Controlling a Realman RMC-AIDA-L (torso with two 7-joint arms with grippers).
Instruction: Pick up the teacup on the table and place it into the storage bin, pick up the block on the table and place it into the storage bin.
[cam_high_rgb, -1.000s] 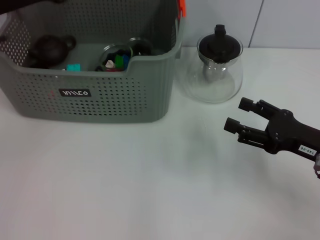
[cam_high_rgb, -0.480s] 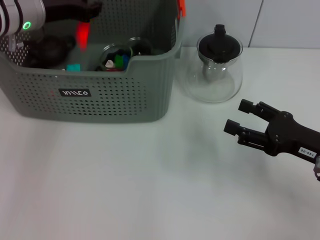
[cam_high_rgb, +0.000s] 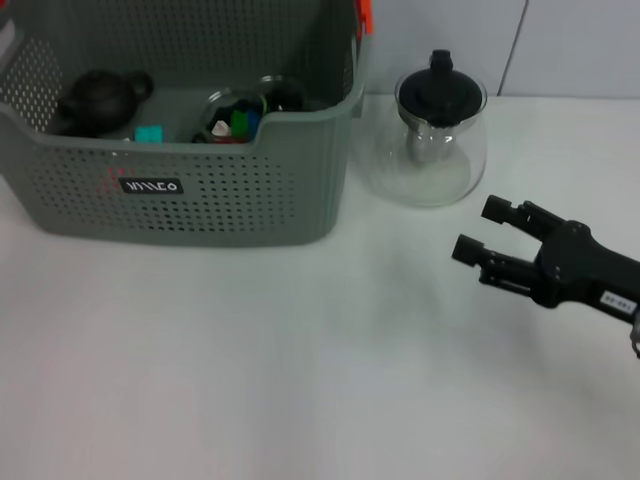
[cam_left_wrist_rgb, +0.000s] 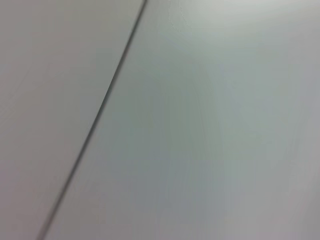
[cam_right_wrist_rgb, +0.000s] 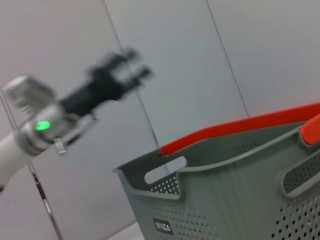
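While we hover our right pincer (cam_high_rgb: 472, 230) low over the tabletop (cam_high_rgb: 250, 370) with jaws apart and empty, the storage bin (cam_high_rgb: 200, 200) sits well off to its left — teacup (cam_high_rgb: 235, 115) and a teal block (cam_high_rgb: 149, 134) inside. Our left pincer (cam_right_wrist_rgb: 122, 70) is raised above the bin, nearer to it — open or closed, we cannot tell.

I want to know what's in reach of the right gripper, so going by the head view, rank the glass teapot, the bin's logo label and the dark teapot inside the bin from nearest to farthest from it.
From the right gripper, low on the table's right side:
1. Glass teapot, just behind it on the table.
2. Logo label, on the bin's front wall, well to the left.
3. Dark teapot, inside the bin's far left end.
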